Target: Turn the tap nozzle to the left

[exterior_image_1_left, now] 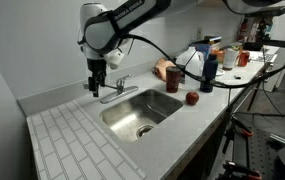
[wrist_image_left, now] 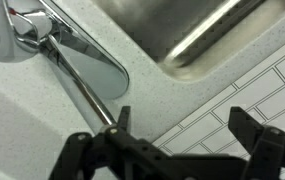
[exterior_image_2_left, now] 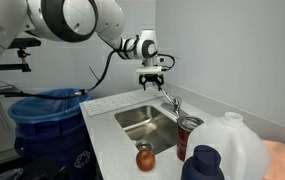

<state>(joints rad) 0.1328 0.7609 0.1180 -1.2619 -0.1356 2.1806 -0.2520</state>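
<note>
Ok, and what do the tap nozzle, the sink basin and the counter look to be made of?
Tap nozzle: polished chrome-like metal, going by its mirror glints. Sink basin: probably brushed steel, with a soft grey sheen. Counter: pale speckled stone or composite, matte, with a brick-pattern section.

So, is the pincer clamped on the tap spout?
No, in the wrist view the pincer stands wide open, and the thin spout is not squeezed between its fingers.
</note>
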